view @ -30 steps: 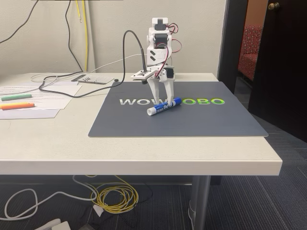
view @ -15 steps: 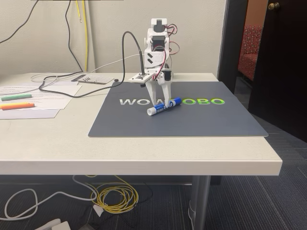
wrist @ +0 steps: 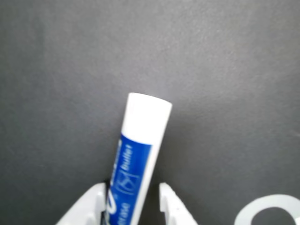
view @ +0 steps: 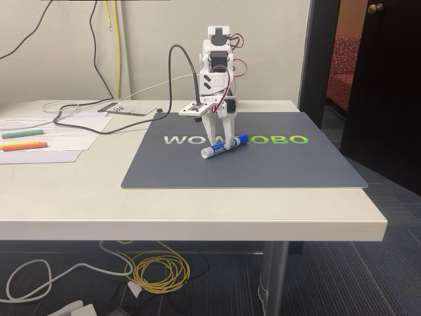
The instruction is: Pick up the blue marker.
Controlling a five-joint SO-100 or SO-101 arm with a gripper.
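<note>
Gripper is pointing down at a tilt over the marker in the fixed view, its two white fingers standing partly open and straddling the barrel, tips low at the mat. Whether the pads are pressing on the marker or only flanking it is not clear from this view. In the wrist view the gripper is entering from the bottom edge, with the marker running up between the two fingertips; the left tip is sitting right against the barrel, while a narrow dark gap is showing beside the right tip.

Going left to right in the fixed view: a green highlighter and an orange highlighter are lying on papers at the table's left side, well apart from the arm. The mat is lying in the middle, and the marker is lying on it across the printed lettering, white end toward the left and front, blue cap toward the right and back.
</note>
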